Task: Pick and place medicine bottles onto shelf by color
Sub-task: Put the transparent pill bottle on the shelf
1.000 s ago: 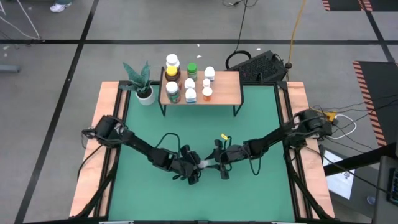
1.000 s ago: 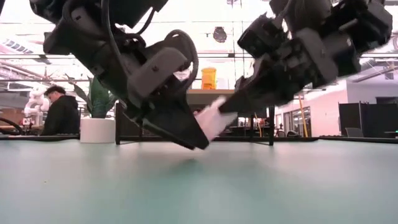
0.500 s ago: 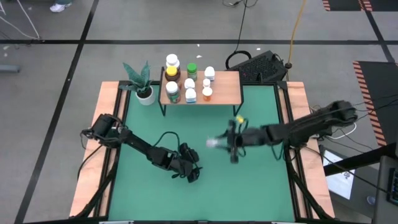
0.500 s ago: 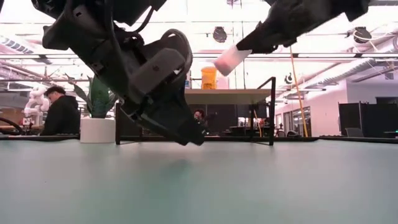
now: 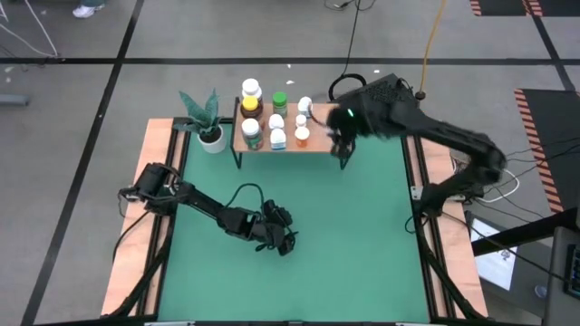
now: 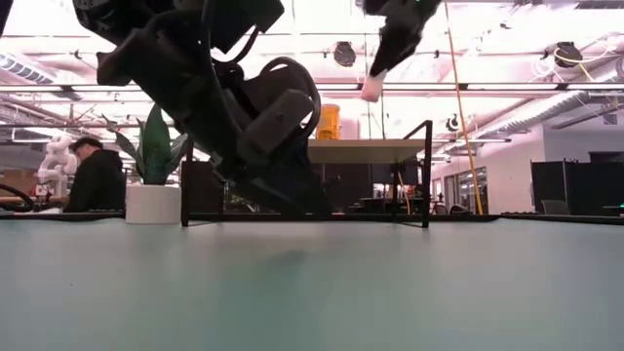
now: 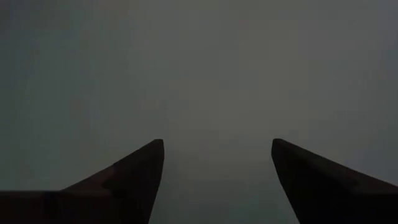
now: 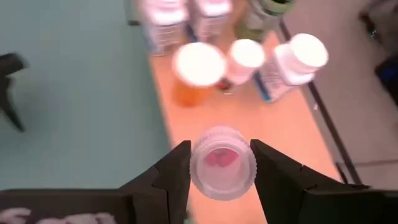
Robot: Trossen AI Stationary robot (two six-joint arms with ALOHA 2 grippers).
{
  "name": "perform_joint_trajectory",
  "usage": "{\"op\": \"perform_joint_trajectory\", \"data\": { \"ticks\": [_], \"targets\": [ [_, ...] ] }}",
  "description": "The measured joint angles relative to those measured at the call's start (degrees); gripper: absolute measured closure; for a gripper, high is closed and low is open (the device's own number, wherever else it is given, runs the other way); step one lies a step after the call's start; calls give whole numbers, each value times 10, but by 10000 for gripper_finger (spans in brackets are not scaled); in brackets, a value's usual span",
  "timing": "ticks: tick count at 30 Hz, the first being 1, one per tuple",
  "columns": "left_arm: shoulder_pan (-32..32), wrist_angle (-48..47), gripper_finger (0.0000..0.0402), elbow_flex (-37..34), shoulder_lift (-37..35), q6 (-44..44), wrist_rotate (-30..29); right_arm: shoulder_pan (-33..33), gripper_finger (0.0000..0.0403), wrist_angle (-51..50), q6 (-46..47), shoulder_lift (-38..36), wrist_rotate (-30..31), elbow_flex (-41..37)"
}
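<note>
- Our right pincer (image 8: 219,167) is closed on a pale pink bottle (image 8: 222,162), holding it above the bare right part of the shelf (image 5: 328,138).
- On the shelf we see an orange bottle (image 8: 196,73), white-and-blue ones (image 8: 292,65), and amber (image 5: 250,100) and green (image 5: 280,102) bottles toward its left end.
- Our left pincer (image 7: 214,180) stands wide and empty, low over the green bench (image 5: 362,235), well apart from the shelf.
- A potted plant (image 5: 209,122) sits just left of the shelf.
</note>
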Motion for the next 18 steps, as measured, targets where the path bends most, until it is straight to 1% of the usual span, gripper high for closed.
{"op": "perform_joint_trajectory", "data": {
  "ticks": [3, 5, 9, 12, 18],
  "targets": [
    [-1, 1, 101, 0, 0, 0, 0, -54, 258, -57, -21, 73, -46, 80],
    [-3, 1, 101, 0, 0, 1, 3, -82, 258, -83, -39, 116, -67, 115],
    [-9, -3, 101, 0, 0, 1, 5, -117, 258, -111, -76, 182, -70, 145],
    [-14, -14, 101, 0, 0, -1, 5, -131, 258, -125, -86, 209, -71, 154],
    [-16, -21, 101, 0, 0, -5, 6, -135, 257, -128, -91, 217, -73, 155]
  ]
}}
